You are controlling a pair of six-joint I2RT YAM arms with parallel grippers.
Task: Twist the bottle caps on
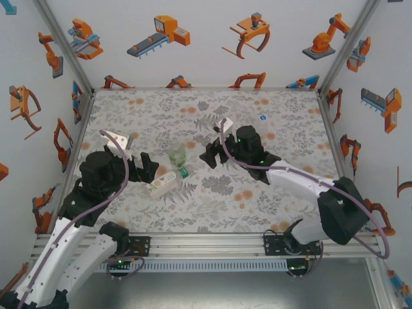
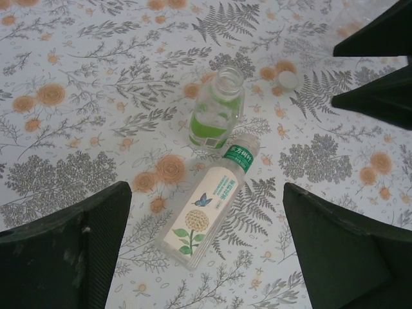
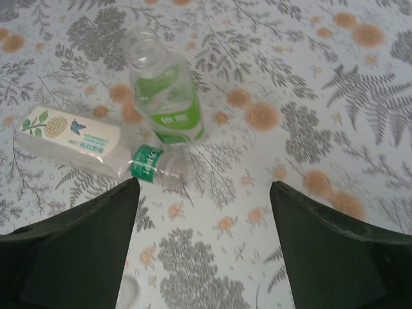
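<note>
Top view: the table (image 1: pixel 290 193) carries two bottles left of centre, between the two arms. The labelled bottle (image 1: pixel 163 185) lies on its side, its long axis running from near left to far right, with the green-banded neck at the far-right end. The green bottle (image 1: pixel 177 155) stands upright just beyond that neck, mouth up. Whether the two touch cannot be judged. The left jaws stand apart just left of the lying bottle, and the right jaws stand apart to the right of the upright one; neither pair holds anything. Left wrist view: the flower-and-butterfly label (image 2: pixel 196 222) reads clearly, the upright bottle's mouth (image 2: pixel 229 81) is seen open and uncapped, and a small pale round cap (image 2: pixel 288 78) lies on the table beyond. The right arm's dark fingers (image 2: pixel 376 96) cut off a clear shape at the upper right, too blurred to identify. Right wrist view: the same pair appears from the opposite side, the lying bottle's neck (image 3: pixel 149 162) pointing right; a faint rounded clear object (image 3: pixel 129 291) at the lower edge is hard to make out.
</note>
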